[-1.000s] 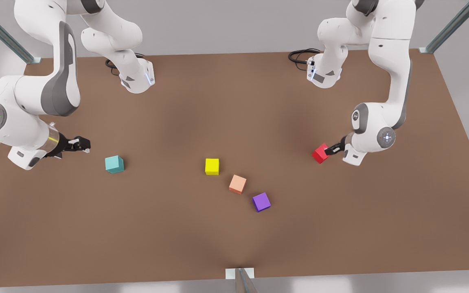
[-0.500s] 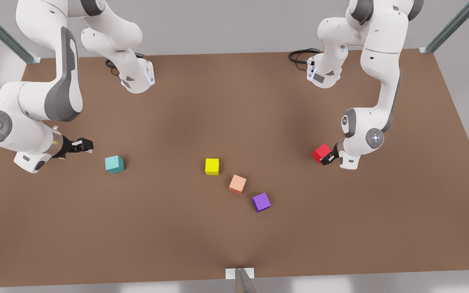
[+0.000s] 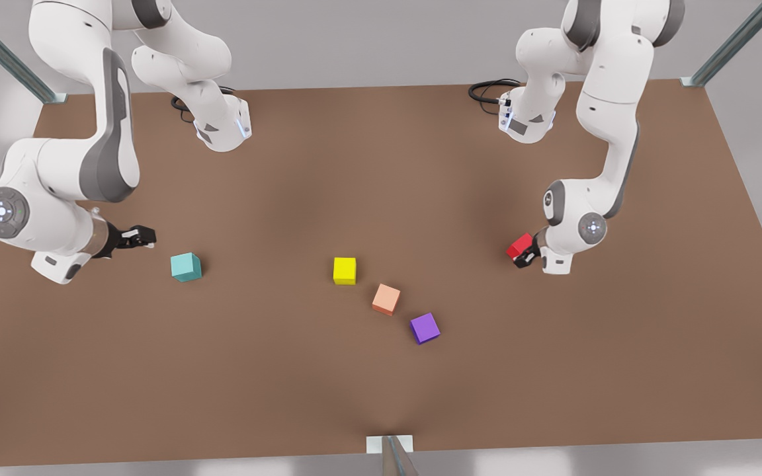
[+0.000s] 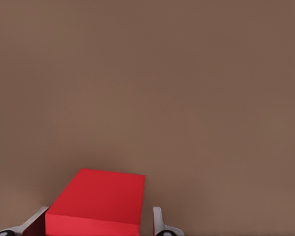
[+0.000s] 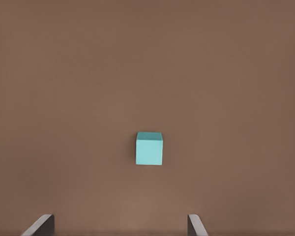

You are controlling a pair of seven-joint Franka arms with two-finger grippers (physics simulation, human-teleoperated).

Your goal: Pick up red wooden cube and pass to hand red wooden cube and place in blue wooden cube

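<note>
The red wooden cube [image 3: 519, 245] rests on the brown table at the front view's right. My left gripper [image 3: 525, 255] is down over it. In the left wrist view the red wooden cube [image 4: 101, 199] lies between the two fingers, touching one finger [image 4: 37, 221], with a thin gap to the other; the gripper is open. The blue wooden cube [image 3: 186, 266], teal in colour, stands at the front view's left. My right gripper [image 3: 145, 236] hovers open just to its left, and the right wrist view has the blue wooden cube [image 5: 149, 148] ahead of the spread fingers [image 5: 43, 223].
A yellow cube [image 3: 344, 270], a salmon-orange cube [image 3: 386, 299] and a purple cube [image 3: 425, 328] lie in a diagonal row mid-table. Both arm bases [image 3: 222, 129] stand at the far edge. A metal post [image 3: 391, 455] rises at the near edge.
The left arm has swung in and lowered, bringing its fingers down around the red cube, which stayed put. The right gripper has drifted slightly toward the teal cube.
</note>
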